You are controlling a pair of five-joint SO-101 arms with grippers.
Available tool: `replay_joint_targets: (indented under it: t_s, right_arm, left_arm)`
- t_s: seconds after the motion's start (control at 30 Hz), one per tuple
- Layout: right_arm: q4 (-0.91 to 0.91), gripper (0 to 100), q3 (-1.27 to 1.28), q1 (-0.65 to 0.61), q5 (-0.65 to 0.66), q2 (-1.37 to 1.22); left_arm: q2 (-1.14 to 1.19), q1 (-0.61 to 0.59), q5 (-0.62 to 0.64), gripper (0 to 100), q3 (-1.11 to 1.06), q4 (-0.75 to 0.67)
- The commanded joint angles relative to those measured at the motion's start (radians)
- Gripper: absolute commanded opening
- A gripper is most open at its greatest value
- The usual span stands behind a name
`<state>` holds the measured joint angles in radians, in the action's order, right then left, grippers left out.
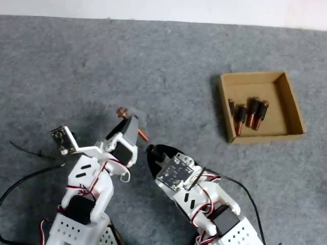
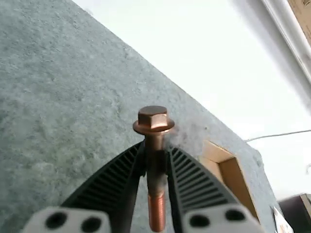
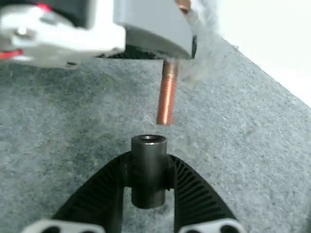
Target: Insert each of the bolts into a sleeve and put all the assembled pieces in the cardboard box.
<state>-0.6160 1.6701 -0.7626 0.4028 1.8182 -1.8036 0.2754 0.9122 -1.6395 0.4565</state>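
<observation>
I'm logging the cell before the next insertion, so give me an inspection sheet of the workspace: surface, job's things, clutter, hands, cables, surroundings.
Surface: grey felt-like mat, no damage seen.
Job's things: copper bolt, threaded tip close to the open end of the dark sleeve, not inside; cardboard box holds at least three assembled pieces.
Clutter: nothing seen.
Hands: left hand shut on the bolt; right hand shut on the sleeve.
Cables: black cables lie on the mat beside both arms.
Surroundings: white strip beyond the mat's far edge.
</observation>
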Motion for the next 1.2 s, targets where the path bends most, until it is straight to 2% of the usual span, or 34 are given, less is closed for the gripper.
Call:
replay_joint_targets:
  t_s: [0.0,0.47,0.7,1.0,1.17]
  right_arm:
    - [0.038,0.5,0.117,-0.005,0.012,0.021]
    - [0.035,0.5,0.119,-0.004,0.057,0.021]
    - [0.035,0.5,0.119,-0.002,0.058,0.021]
    - [0.035,0.5,0.119,0.028,0.060,0.021]
    - [0.036,0.5,0.119,0.030,0.060,0.021]
  left_arm:
    - [-0.016,0.041,0.009,1,-0.007,-0.035]
    - [-0.016,0.028,0.009,1,0.047,-0.028]
    - [-0.016,0.033,0.015,1,0.133,0.106]
    - [-0.016,0.035,0.015,1,0.142,0.121]
    - [-0.016,0.120,0.011,1,0.133,0.140]
